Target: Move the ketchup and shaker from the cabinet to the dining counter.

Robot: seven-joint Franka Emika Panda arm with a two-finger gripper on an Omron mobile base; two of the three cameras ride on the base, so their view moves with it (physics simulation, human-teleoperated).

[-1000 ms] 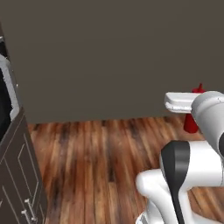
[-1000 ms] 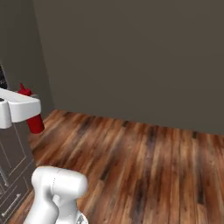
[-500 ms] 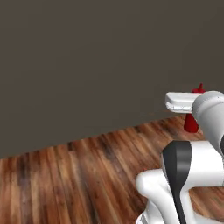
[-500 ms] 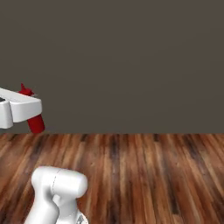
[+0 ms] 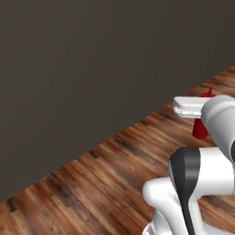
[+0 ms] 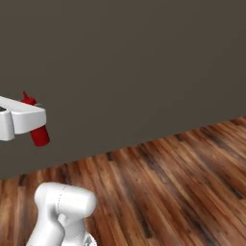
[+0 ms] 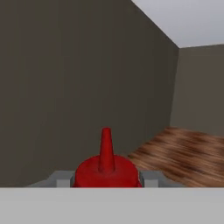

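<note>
Carrying the bottle (image 7: 106, 168) upright, the fingers (image 7: 106, 179) clamped its sides, its nozzle pointing beyond them, probably to avoid spilling.

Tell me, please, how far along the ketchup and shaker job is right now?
Done: the ketchup is out of the cabinet. In hand: it sits clamped between the gripper jaws, carried above the wooden floor past a dark wall. Left: setting it on the dining counter, then bringing the shaker.
</note>
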